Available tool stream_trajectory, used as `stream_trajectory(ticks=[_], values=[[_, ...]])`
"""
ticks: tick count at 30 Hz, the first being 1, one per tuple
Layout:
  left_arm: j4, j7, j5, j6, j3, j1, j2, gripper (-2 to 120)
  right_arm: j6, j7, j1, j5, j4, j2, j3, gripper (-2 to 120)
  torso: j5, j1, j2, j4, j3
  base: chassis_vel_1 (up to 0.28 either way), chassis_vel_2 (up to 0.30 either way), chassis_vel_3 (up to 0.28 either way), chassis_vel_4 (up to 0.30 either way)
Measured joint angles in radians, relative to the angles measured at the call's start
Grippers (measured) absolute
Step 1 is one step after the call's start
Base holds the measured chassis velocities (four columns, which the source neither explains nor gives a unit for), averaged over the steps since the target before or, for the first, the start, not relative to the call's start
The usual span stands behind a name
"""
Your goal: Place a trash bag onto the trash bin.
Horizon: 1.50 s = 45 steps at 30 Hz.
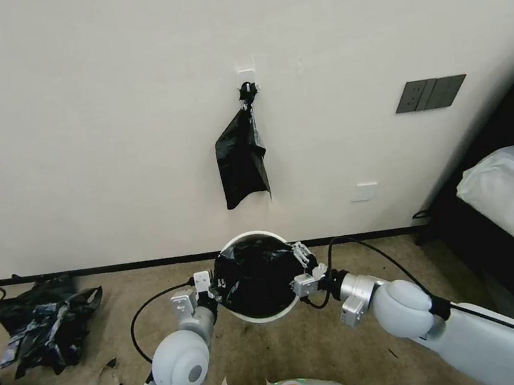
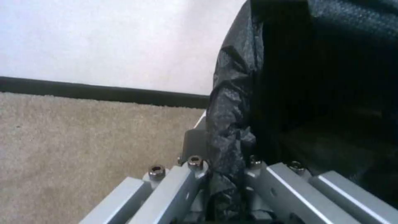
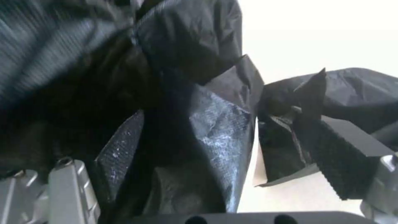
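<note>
Against the far wall, the trash bag point(image 1: 254, 277) already sits in the trash bin point(image 1: 264, 314), the left gripper pinching its edge and the right gripper open at the rim, which judging by the bare white showing is not yet covered.

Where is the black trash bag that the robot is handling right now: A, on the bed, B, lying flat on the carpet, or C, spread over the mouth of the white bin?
C: the trash bag fills the mouth of the bin, with the left gripper and right gripper at its edges.
</note>
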Motion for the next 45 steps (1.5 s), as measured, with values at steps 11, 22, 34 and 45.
stream_trajectory(ticks=[11, 22, 34, 45], values=[[-0.023, 0.0, 0.0, 0.001, 0.005, 0.029, -0.006, 1, 0.105, 0.027, 0.043, -0.314, -0.07, 0.041, -0.023, 52, 0.0, 0.0, 0.0, 0.0, 0.0, 0.0, 0.0, 0.0, 0.0], [-0.024, 0.008, -0.002, 0.001, 0.013, 0.034, -0.009, 1, 0.158, 0.05, 0.032, -0.306, -0.078, 0.036, -0.005, 12, 0.0, 0.0, 0.0, 0.0, 0.0, 0.0, 0.0, 0.0, 0.0], [0.005, 0.18, 0.186, -0.024, 0.007, 0.071, 0.025, 1, 0.112, 0.061, 0.026, 0.422, 0.009, 0.011, 0.025, 0, -0.0001, 0.0, 0.0, 0.0, 0.0, 0.0, 0.0, 0.0, 0.0], [0.008, 0.368, 0.454, -0.142, 0.002, 0.134, 0.055, 1, -0.026, 0.123, 0.124, 0.842, -0.032, -0.008, 0.033, 0, 0.0001, 0.0, 0.0, 0.0, 0.0, 0.0, 0.0, 0.0, 0.0]])
